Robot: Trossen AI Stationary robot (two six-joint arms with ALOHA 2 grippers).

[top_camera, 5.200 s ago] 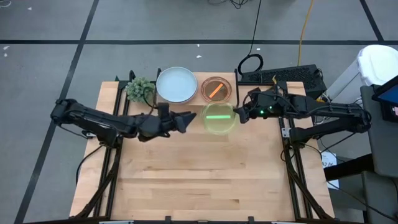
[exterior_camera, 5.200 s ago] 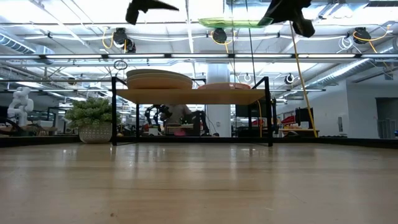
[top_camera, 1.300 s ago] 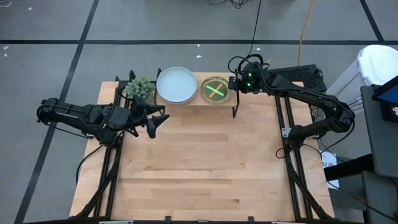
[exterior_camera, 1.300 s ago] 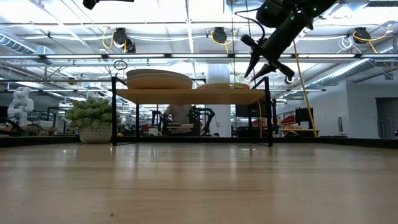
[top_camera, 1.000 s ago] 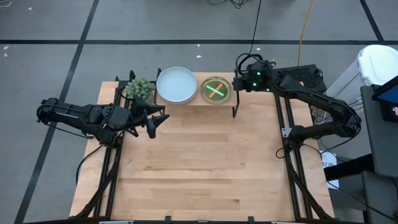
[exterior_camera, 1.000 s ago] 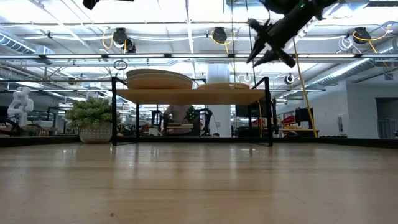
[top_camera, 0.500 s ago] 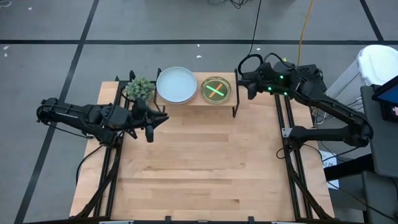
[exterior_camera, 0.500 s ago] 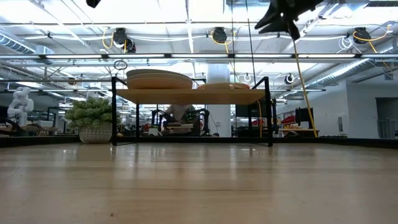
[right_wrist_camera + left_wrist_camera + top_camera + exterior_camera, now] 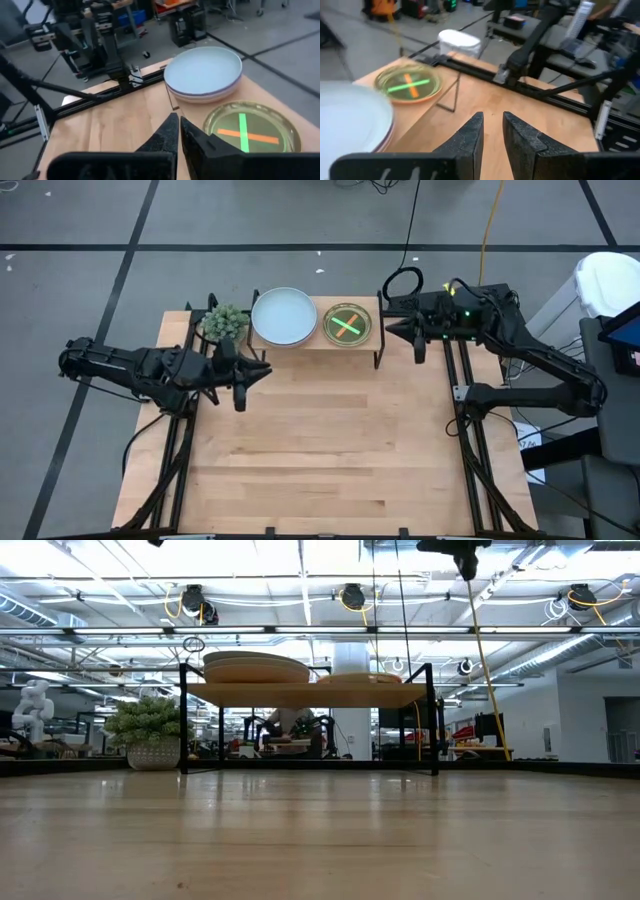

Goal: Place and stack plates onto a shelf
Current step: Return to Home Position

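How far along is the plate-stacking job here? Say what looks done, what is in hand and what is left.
Done: two stacks sit on the shelf, the large one topped by a pale blue plate, the small one by a green plate. In hand: nothing; the left claw and right claw are empty, clear of the shelf. Left: probably only parking the arms.

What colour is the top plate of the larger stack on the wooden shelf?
Pale grey-blue round plate; right wrist view shows it best.
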